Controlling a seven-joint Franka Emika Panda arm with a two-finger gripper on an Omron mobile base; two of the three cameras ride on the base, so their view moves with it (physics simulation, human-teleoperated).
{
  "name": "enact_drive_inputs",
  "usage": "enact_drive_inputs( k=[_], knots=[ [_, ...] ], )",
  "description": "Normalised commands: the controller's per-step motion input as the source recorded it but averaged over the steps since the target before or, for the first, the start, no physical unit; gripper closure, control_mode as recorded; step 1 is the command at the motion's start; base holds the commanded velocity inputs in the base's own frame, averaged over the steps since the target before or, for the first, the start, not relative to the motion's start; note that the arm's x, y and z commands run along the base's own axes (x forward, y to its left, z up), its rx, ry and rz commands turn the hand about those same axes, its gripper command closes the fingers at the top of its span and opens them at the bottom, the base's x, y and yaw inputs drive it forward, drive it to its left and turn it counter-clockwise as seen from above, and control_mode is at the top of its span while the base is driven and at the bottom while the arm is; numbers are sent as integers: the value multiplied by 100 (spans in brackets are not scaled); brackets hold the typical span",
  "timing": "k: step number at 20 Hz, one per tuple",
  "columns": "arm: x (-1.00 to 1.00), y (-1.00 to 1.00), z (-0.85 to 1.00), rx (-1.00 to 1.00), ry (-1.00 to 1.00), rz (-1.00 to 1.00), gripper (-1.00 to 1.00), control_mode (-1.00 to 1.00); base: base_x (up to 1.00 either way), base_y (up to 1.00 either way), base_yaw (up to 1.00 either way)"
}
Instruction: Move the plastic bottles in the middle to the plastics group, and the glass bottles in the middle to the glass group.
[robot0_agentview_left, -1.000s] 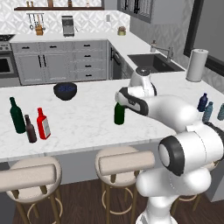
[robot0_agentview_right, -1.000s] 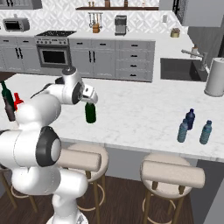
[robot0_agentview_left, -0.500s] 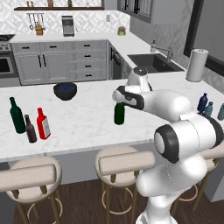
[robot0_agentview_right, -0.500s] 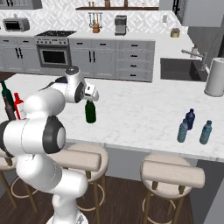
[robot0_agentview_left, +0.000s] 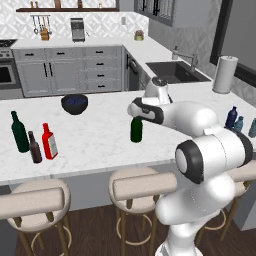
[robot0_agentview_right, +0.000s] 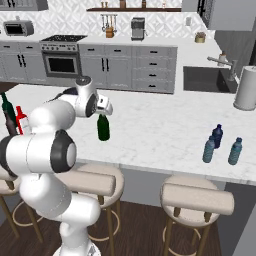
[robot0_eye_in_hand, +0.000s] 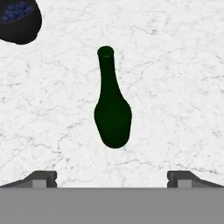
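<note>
The tall green wine bottle (robot0_agentview_left: 136, 130) (robot0_agentview_right: 103, 129) stands alone on the white marble counter (robot0_agentview_left: 95, 130). My gripper (robot0_agentview_left: 138, 117) (robot0_agentview_right: 103, 114) hovers just above its neck, open. In the hand view the green wine bottle (robot0_eye_in_hand: 112, 109) lies ahead of the gripper (robot0_eye_in_hand: 112, 178), whose fingertips (robot0_eye_in_hand: 43, 178) are spread wide with nothing between them. The red bottle (robot0_agentview_left: 49, 142) (robot0_agentview_right: 20, 117) stands at the left beside the brown bottle (robot0_agentview_left: 34, 147) and the dark teal-green bottle (robot0_agentview_left: 19, 132) (robot0_agentview_right: 7, 107). At the right, the navy bottle (robot0_agentview_left: 231, 117) (robot0_agentview_right: 217, 135) stands with two pale blue bottles (robot0_agentview_right: 209, 149) (robot0_agentview_right: 234, 151).
A dark bowl (robot0_agentview_left: 75, 103) (robot0_eye_in_hand: 17, 22) sits on the counter behind and left of the green bottle. A paper towel roll (robot0_agentview_left: 222, 74) (robot0_agentview_right: 246, 89) and a sink (robot0_agentview_right: 207, 80) lie at the far right. Stools (robot0_agentview_left: 142, 182) line the counter's near edge.
The arm's elbow has swung round while the hand stays over the green wine bottle. The bottle has not moved.
</note>
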Motion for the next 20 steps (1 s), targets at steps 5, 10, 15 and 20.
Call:
enact_drive_inputs(
  k=[5,10,15,20],
  knots=[
    [27,7,-5,-2,0,5,-100,-100,0,0,0],
    [33,9,0,-7,0,6,-100,-100,0,0,0],
    [20,0,-8,-2,0,1,-100,-100,0,0,0],
    [13,0,-26,0,0,0,-100,-100,0,0,0]
  ],
)
